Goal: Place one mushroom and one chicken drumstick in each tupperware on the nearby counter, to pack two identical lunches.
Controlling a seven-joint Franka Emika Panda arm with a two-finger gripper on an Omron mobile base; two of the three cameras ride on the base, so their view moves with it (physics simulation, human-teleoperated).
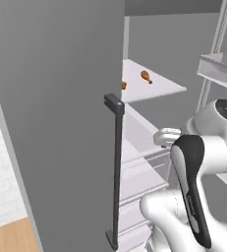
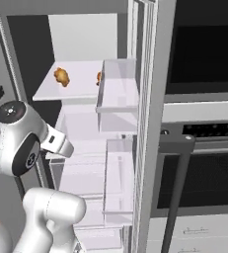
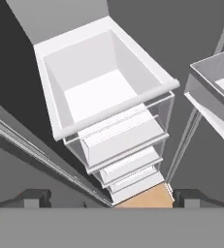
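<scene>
Up on the fridge shelf (image 1: 156, 86) we spot one chicken drumstick (image 1: 146, 76), maybe another half-hidden; drawers (image 3: 101, 92) below look bare, jaws wide open, holding nothing.

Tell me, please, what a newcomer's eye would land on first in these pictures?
Probably the open fridge: its tall grey door with a dark handle fills the left of the left base view. Next, two orange-brown chicken drumsticks lie on the white upper shelf inside. The white arm reaches in below that shelf, its open gripper looking down over clear drawers.
</scene>
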